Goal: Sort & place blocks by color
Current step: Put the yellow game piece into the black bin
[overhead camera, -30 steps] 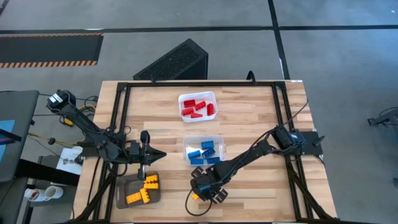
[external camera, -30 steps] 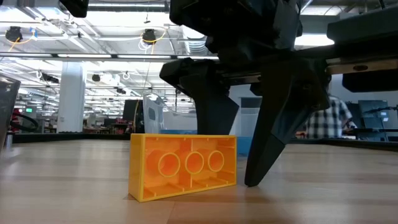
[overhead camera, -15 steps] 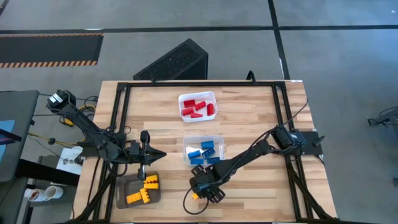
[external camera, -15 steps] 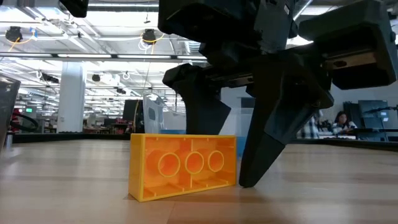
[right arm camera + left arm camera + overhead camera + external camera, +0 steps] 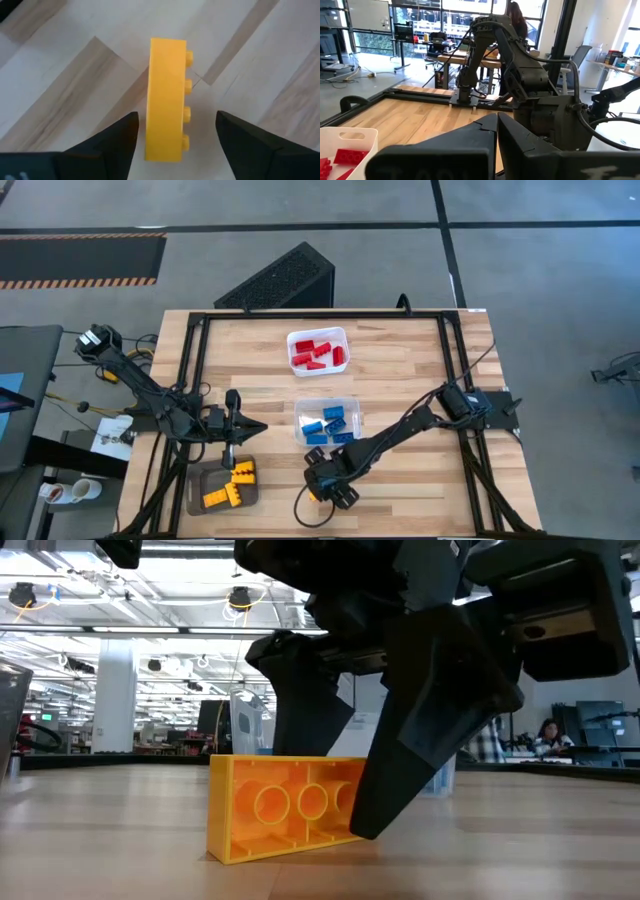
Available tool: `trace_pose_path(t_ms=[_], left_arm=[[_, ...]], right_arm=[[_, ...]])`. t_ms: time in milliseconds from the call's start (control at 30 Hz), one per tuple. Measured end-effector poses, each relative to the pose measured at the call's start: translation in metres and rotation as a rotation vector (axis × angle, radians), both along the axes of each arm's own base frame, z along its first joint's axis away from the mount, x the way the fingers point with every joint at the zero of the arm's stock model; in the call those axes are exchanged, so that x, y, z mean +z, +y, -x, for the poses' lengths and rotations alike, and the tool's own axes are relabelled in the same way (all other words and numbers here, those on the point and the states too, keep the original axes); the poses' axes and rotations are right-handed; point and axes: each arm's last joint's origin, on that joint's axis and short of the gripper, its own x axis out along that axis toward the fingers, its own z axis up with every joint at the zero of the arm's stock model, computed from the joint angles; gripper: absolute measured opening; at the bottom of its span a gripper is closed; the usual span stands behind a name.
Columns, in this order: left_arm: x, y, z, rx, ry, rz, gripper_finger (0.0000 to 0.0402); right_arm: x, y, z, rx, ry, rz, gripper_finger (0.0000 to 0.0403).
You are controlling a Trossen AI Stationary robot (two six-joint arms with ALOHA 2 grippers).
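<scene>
From above, the right gripper (image 5: 322, 491) has barely moved over the last second and now covers the stray yellow block (image 5: 312, 495) at the table's six o'clock edge, while the left gripper (image 5: 232, 442) waits, fingers together, above the grey tray (image 5: 194, 490) of yellow blocks. At table height, one dark finger (image 5: 420, 730) now overlaps the block (image 5: 280, 805), suggesting a pickup is close. The right wrist view shows the jaws apart, straddling the block (image 5: 167, 100) on its side, touching neither face.

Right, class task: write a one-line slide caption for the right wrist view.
Right claw open, its fingers either side of a yellow block lying on its side on the wooden table.
</scene>
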Motion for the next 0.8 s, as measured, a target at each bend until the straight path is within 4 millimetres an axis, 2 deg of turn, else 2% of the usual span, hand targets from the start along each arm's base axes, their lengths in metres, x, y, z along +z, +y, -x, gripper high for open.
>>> trace_pose_path(t_ms=[167,467,633,800], left_arm=[[-0.001,0.000,0.000,-0.001,0.007,0.008,0.0000],[-0.004,0.000,0.000,-0.003,0.032,0.012,0.0000],[-0.006,-0.001,0.000,-0.014,0.045,0.001,0.0006],[-0.014,-0.007,-0.006,-0.066,0.080,-0.048,0.0048]], right_arm=[[0.000,-0.001,0.000,-0.022,0.007,-0.006,0.0243],[0.000,-0.002,0.000,-0.041,0.014,-0.002,0.0089],[0.011,-0.008,-0.007,-0.163,0.009,-0.002,0.0085],[0.029,-0.017,-0.018,-0.229,0.002,-0.041,0.0085]])
